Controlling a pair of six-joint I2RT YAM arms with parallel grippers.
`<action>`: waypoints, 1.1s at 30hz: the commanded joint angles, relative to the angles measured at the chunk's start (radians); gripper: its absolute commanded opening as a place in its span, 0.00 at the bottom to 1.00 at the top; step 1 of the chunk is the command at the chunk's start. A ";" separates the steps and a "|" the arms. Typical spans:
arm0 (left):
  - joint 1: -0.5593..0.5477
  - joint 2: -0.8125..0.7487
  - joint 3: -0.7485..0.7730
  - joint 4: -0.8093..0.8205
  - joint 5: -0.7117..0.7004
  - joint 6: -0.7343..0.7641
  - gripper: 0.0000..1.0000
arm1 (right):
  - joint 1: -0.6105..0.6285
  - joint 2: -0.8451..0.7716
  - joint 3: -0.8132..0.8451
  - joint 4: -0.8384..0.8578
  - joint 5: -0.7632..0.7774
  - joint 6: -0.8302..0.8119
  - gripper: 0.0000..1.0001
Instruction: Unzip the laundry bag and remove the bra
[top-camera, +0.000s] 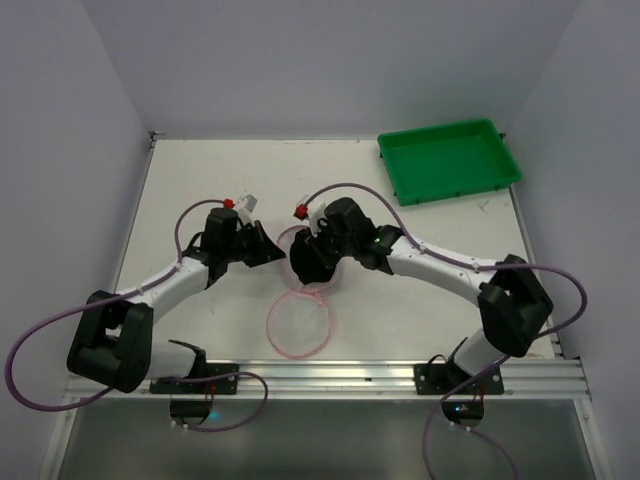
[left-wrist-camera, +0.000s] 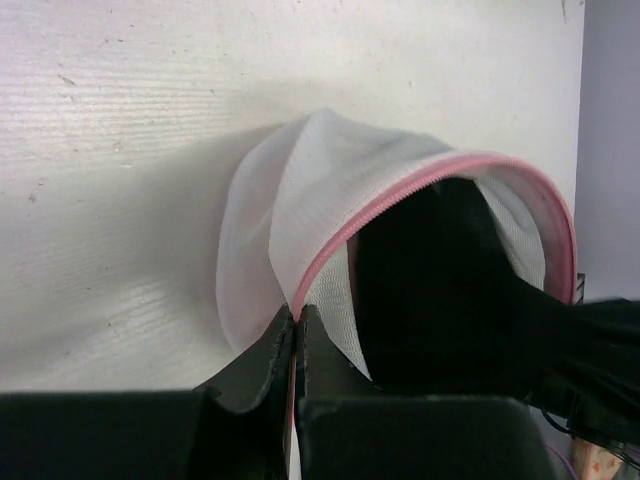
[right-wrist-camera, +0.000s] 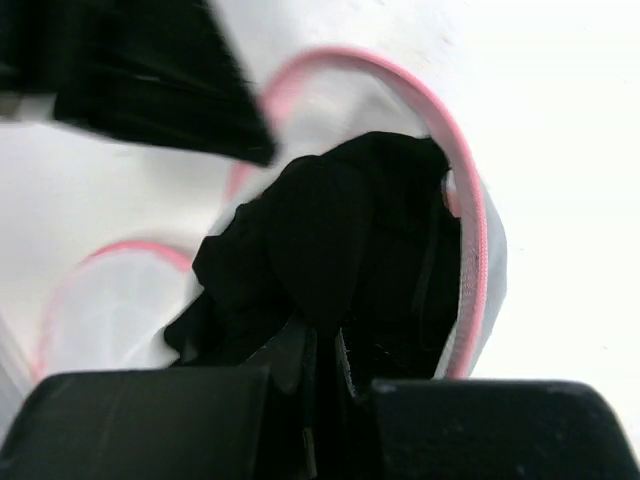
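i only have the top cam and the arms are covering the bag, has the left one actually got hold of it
Observer: Yes. In the left wrist view, the left gripper has its jaws shut on the pink zipper rim of the laundry bag, propping the mouth open.
Operator: ok and the right, is it on anything
Observer: The right wrist view shows the right gripper with its jaws shut on black fabric at the bag's mouth, most likely the bra.
Operator: is it out of the bag yet
Observer: No. The fabric fills the opening, with the pink rim curving around its far side.
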 joint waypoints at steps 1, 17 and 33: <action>-0.003 -0.038 0.031 -0.016 -0.018 0.000 0.00 | -0.018 -0.147 -0.009 0.003 -0.262 0.046 0.00; -0.003 -0.062 0.042 -0.078 -0.009 -0.002 0.00 | -0.277 -0.463 0.027 0.254 -0.368 0.281 0.00; -0.003 -0.056 0.043 -0.084 0.004 -0.029 0.00 | -0.894 -0.041 0.362 0.085 0.172 0.528 0.00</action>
